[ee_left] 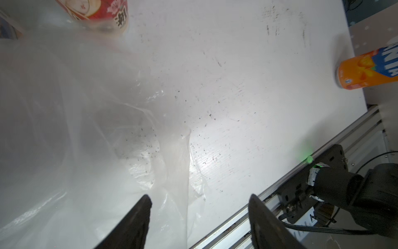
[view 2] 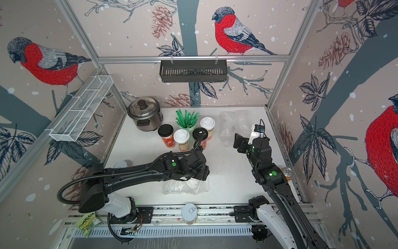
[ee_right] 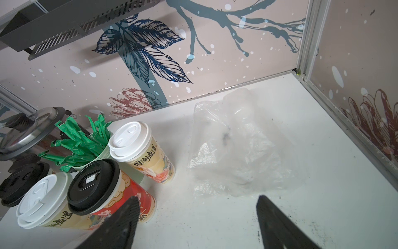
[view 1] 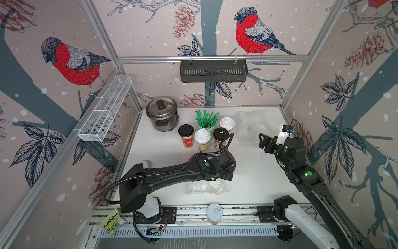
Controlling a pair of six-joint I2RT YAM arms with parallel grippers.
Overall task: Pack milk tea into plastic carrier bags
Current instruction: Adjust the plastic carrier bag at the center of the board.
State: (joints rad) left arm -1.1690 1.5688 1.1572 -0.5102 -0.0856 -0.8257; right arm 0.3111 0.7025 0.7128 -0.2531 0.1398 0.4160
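Four milk tea cups stand together mid-table: a black-lidded red one [view 1: 186, 134], a white-lidded cream one [view 1: 202, 139], a second black-lidded red one [view 1: 220, 138] and another white-lidded one [view 1: 227, 125]. One clear plastic carrier bag [view 1: 249, 127] lies crumpled at the back right. The other bag [view 1: 204, 186] lies flat near the front edge. My left gripper [ee_left: 199, 197] hovers over this front bag [ee_left: 86, 129], open, with the bag's edge below the gap. My right gripper [ee_right: 198, 197] is open and empty, in front of the far bag [ee_right: 232, 151].
A rice cooker [view 1: 161, 113] and a cup of green straws [view 1: 205, 120] stand behind the cups. A pull-tab can [view 1: 214, 212] and a snack packet [view 1: 112, 222] sit on the front rail. An orange soda can [view 2: 287, 172] stands by the right wall.
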